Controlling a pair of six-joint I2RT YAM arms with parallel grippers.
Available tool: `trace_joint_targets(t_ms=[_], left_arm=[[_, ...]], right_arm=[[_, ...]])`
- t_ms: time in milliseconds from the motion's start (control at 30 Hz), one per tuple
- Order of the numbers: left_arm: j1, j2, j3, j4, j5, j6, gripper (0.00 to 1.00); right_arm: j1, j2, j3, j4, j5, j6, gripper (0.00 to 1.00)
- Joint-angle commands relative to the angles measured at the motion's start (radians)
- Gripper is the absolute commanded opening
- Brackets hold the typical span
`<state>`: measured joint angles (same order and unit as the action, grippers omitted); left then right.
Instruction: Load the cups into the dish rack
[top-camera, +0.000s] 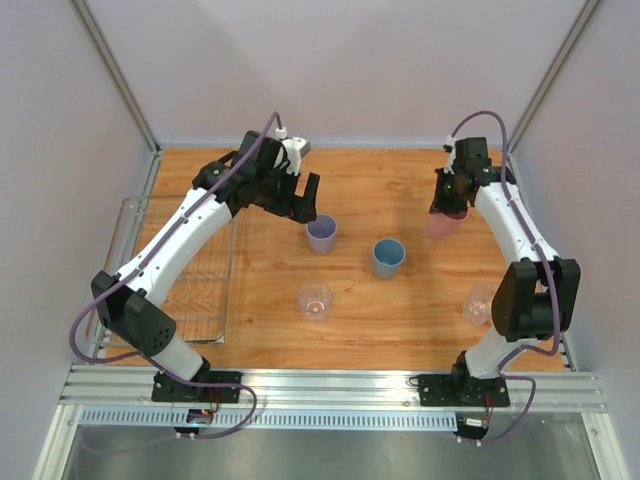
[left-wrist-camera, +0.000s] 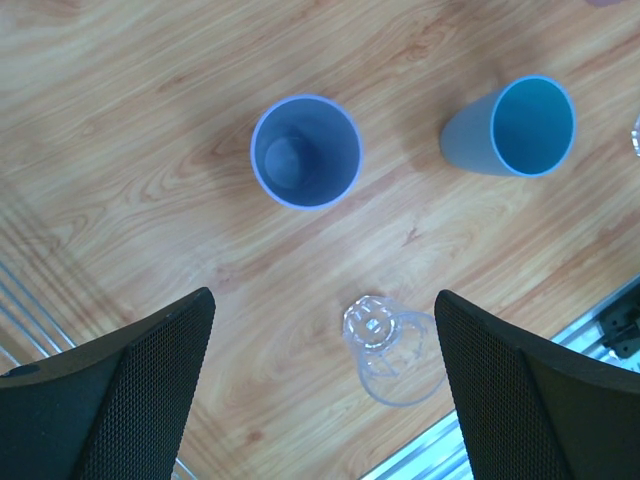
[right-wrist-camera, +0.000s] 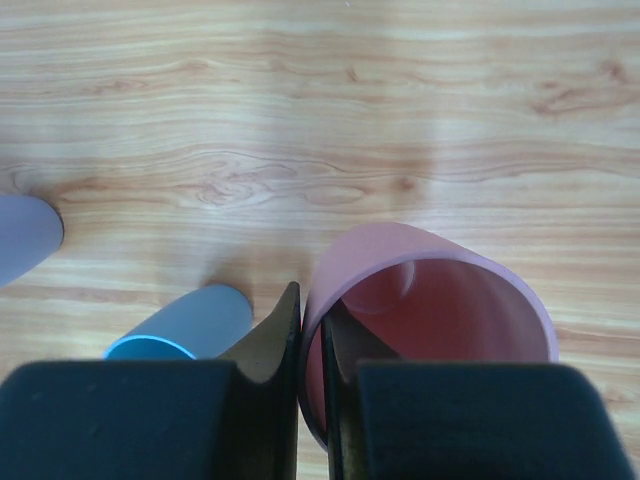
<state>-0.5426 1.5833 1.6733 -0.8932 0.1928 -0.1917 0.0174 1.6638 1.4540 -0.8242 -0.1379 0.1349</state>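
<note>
**While the right pincer pinches the pink cup**

Where the right pincer (right-wrist-camera: 310, 312) meets the pink cup (right-wrist-camera: 440, 300), we see its fingers pressed together on the cup wall, one finger inside the rim and one outside. The cup hangs clear of the table (top-camera: 380, 190).

To the left of this pincer stands the blue cup (top-camera: 388, 256), with the lavender cup (top-camera: 321, 233) farther left. One clear cup (top-camera: 480, 303) stands nearer the arm bases than the pincer, beside the right arm.

The left pincer (top-camera: 303, 205) is spread wide and holds nothing. The lavender cup stands just beside it, on the side toward the arm bases. The second clear cup (left-wrist-camera: 385, 345) stands farther that way, between the open fingers in the wrist view.

The dish rack (top-camera: 200, 300) lies well to the left of the left pincer, partly under the left arm.
</note>
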Motion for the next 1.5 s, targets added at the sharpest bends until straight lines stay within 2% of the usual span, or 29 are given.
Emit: trace_joint_targets(t_ms=[0,200,367,600,800,933,967,1000,1033,1100,1133,1200,1233,1267,1333,1400,1433,1467], left_arm=[[0.001,-0.054,-0.033,0.000,-0.076,0.008,1.00],[0.001,-0.088,-0.073,0.020,-0.101,0.000,1.00],[0.001,-0.100,-0.096,0.028,-0.104,0.001,1.00],[0.000,-0.117,-0.110,0.045,-0.076,-0.008,1.00],[0.001,-0.144,-0.119,0.158,0.051,0.026,1.00],[0.001,-0.174,-0.098,0.279,0.077,-0.001,1.00],[0.001,-0.171,-0.078,0.302,0.051,-0.038,1.00],[0.001,-0.167,-0.054,0.307,0.021,-0.161,1.00],[0.003,-0.167,-0.015,0.316,-0.016,-0.225,1.00],[0.004,-0.175,-0.001,0.370,-0.067,-0.375,1.00],[0.004,-0.196,-0.021,0.437,-0.087,-0.541,1.00],[0.004,-0.226,-0.076,0.532,-0.099,-0.740,1.00],[0.004,-0.239,-0.139,0.574,-0.102,-0.923,1.00],[0.004,-0.262,-0.168,0.646,-0.111,-1.007,1.00],[0.004,-0.279,-0.231,0.683,-0.119,-1.159,1.00],[0.004,-0.302,-0.277,0.721,-0.118,-1.380,1.00],[0.004,-0.302,-0.287,0.721,-0.118,-1.381,1.00],[0.003,-0.312,-0.296,0.731,-0.116,-1.447,1.00]], right_arm=[[0.065,-0.023,0.043,-0.026,0.262,0.031,0.00],[0.144,0.028,0.003,0.008,0.414,0.023,0.01],[0.153,0.043,-0.067,0.138,0.377,0.037,0.01],[0.153,0.094,-0.002,0.108,0.322,0.084,0.01],[0.154,0.027,0.235,-0.018,0.150,0.155,0.01],[0.154,-0.038,0.336,-0.026,-0.087,0.302,0.00],[0.157,-0.056,0.313,0.003,-0.119,0.343,0.01],[0.164,-0.112,0.275,0.049,-0.146,0.429,0.00],[0.188,-0.143,0.240,0.168,-0.155,0.463,0.01],[0.223,-0.206,0.125,0.291,-0.129,0.524,0.00],[0.255,-0.257,0.088,0.429,-0.114,0.575,0.00],[0.283,-0.298,-0.010,0.554,-0.109,0.624,0.00],[0.300,-0.323,-0.038,0.668,-0.114,0.672,0.01],[0.311,-0.332,-0.059,0.719,-0.114,0.683,0.00],[0.343,-0.354,-0.125,0.872,-0.095,0.687,0.00],[0.371,-0.387,-0.156,0.980,-0.071,0.694,0.01],[0.380,-0.388,-0.158,1.002,-0.062,0.693,0.01],[0.391,-0.398,-0.158,1.019,-0.048,0.675,0.00]])
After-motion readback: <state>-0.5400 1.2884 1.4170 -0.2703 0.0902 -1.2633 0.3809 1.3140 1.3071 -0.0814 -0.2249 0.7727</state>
